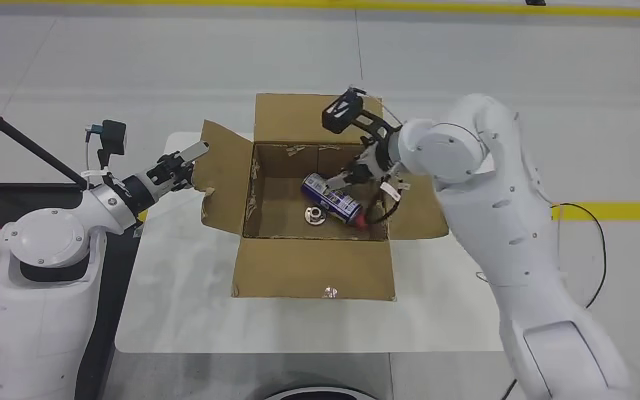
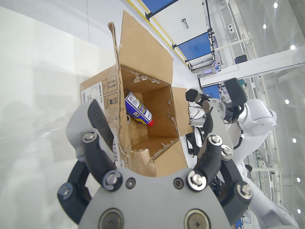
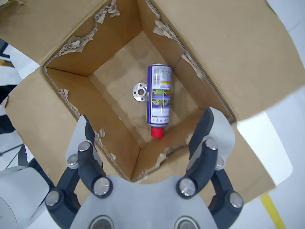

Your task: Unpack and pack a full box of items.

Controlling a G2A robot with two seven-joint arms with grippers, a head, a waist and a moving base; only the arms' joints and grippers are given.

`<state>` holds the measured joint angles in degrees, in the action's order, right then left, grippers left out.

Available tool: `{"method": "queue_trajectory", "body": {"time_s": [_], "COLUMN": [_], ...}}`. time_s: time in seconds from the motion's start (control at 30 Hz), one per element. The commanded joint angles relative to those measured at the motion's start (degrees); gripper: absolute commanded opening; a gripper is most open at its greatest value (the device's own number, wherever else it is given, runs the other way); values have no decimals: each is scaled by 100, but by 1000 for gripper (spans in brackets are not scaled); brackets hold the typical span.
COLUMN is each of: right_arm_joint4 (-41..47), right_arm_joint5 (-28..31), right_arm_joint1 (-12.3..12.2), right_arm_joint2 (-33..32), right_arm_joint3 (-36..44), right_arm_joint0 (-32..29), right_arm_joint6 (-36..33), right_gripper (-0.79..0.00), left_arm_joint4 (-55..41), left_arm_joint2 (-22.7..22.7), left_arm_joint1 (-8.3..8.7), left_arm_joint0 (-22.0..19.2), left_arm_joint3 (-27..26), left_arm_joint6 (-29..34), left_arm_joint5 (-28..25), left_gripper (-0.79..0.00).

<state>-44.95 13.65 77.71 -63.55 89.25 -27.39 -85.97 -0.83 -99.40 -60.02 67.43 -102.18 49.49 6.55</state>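
My right pincer (image 3: 145, 117) hangs open above the box (image 3: 71, 86), where the spray can (image 3: 158, 94) lies toward 3 o'clock on its floor; being round, it may roll out of my grip.

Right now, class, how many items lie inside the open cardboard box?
2. A spray can lies on its side on the box floor; a round metal flange lies flat beside it. Walls may hide a little floor.
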Motion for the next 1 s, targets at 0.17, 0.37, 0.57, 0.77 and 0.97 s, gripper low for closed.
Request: {"method": "queue_trajectory", "body": {"time_s": [0.17,0.37,0.57,0.77,0.97], "right_arm_joint4": [-1696,-2718,-2893,-3005,-3168], "right_arm_joint5": [-922,-1668,-2110,-2211,-2232], "right_arm_joint1": [-397,-598,-714,-796,-841], "right_arm_joint2": [-1544,-2244,-2691,-2896,-2881], "right_arm_joint3": [1682,1036,-222,-1638,-2865], "right_arm_joint0": [-1375,-1510,-1276,-876,-434], "right_arm_joint6": [-203,-203,-203,-200,40], "right_gripper": [0,0,0,-49,-126], "left_arm_joint4": [0,0,0,0,0], "left_arm_joint2": [0,0,0,0,0], "left_arm_joint1": [0,0,0,0,0], "left_arm_joint0": [0,0,0,0,0], "left_arm_joint3": [0,0,0,0,0], "left_arm_joint6": [0,0,0,0,0], "left_arm_joint5": [0,0,0,0,0], "left_gripper": [0,0,0,0,0]}}
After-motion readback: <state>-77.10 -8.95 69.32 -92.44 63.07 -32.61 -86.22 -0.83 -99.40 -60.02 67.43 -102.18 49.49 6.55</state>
